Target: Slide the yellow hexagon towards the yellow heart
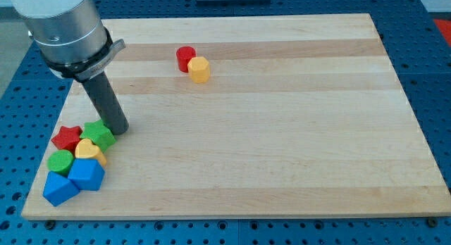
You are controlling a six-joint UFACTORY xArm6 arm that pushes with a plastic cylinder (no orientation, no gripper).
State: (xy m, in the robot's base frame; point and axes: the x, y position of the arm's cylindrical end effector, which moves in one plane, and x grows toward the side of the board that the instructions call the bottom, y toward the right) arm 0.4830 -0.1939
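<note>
The yellow hexagon (pixel 199 69) sits near the view's top, left of centre, touching a red cylinder (pixel 185 58) at its upper left. The yellow heart (pixel 89 151) lies in a cluster of blocks at the view's lower left. My tip (pixel 120 129) rests on the board just right of the green star (pixel 99 134), close to the heart's upper right and far from the hexagon.
Around the heart are a red star (pixel 68 138), a green cylinder (pixel 60 162), a blue block (pixel 87 174) and another blue block (pixel 60 189). The wooden board (pixel 282 132) ends close to the cluster at the view's left and bottom.
</note>
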